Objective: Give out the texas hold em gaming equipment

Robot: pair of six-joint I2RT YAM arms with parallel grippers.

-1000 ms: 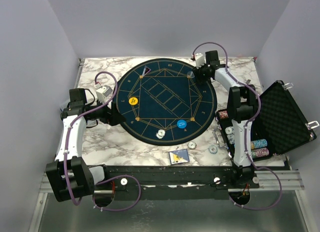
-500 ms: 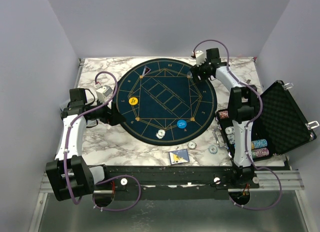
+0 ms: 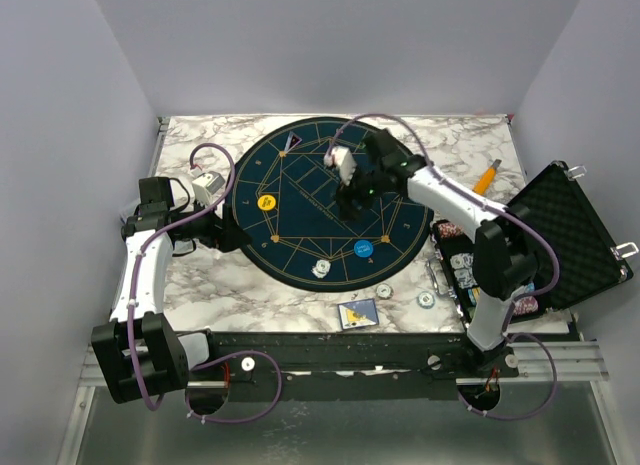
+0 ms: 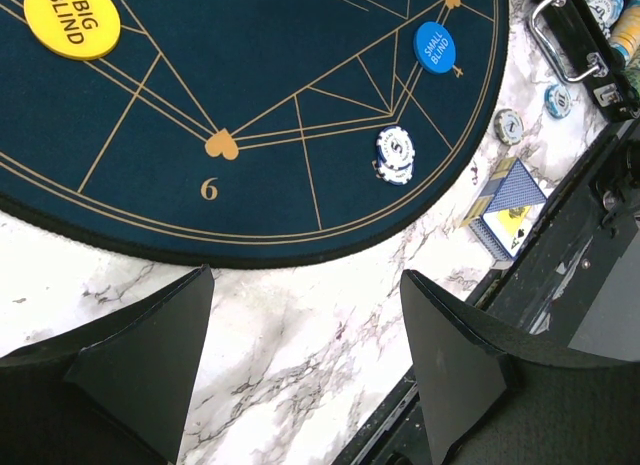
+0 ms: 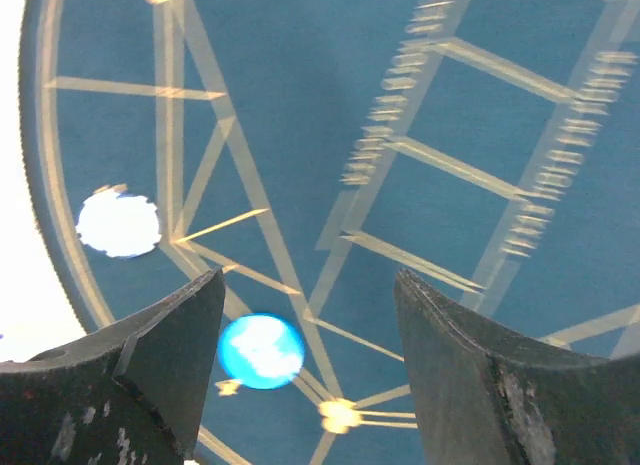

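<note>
Plain pale grey-lilac walls [image 3: 330, 45] on three sides; white marble-veined tabletop [image 3: 250, 295]; soft, even light.

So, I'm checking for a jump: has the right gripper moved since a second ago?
Yes. The right gripper swung from the far right rim of the mat to over its middle.

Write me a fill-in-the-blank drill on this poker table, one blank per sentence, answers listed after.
1. The yellow disc is printed BIG ____.
2. The blue disc is printed ____ BLIND.
3. The card deck lies off the round mat, on the ____ tabletop.
4. The right fingers stand apart above the mat, holding ____.
Missing words: BLIND; SMALL; marble; nothing.
</note>
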